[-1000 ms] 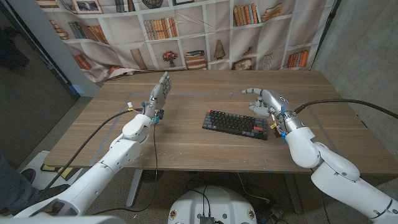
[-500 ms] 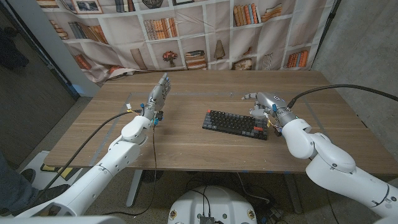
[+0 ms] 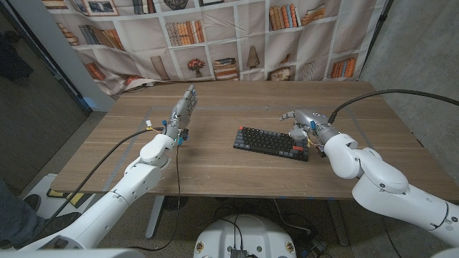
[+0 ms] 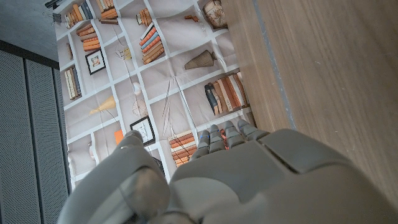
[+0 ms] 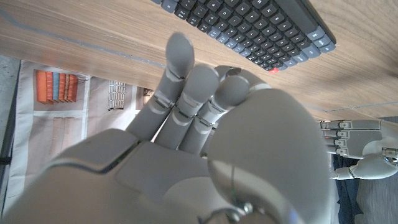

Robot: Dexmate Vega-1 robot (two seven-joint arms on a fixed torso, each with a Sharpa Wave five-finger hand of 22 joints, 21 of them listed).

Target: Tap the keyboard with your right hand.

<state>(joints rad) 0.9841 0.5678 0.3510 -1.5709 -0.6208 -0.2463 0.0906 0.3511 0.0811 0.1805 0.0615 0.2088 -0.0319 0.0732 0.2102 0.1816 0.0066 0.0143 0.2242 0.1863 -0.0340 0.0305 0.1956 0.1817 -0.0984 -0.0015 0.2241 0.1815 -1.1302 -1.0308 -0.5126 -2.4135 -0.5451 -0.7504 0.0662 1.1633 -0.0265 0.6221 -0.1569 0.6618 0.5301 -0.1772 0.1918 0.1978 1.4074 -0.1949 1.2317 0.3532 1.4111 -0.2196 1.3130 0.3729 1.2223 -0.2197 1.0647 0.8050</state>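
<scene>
Keyboard [image 3: 272, 143] sits mid-counter [image 3: 215, 172] in the head view, long axis running left-right with a slight tilt, and our right hand [image 3: 301, 122] hangs just off its far right corner with nothing in it, fingers loosely bent but not clenched, so it's way closer than our left hand [image 3: 183, 109], which stands on edge, fingers straight and holding nothing, well apart on the other side. From the left wrist view we just get the back of that left hand [image 4: 224, 180] against the bookshelf-print backdrop. In the right wrist view the right hand [image 5: 205, 124] has its fingers bunched fairly close together, and the keyboard [image 5: 249, 31] lies just past the fingertips, apart from them, so we reckon the tap needs a short reach toward the robot's left and then down.
</scene>
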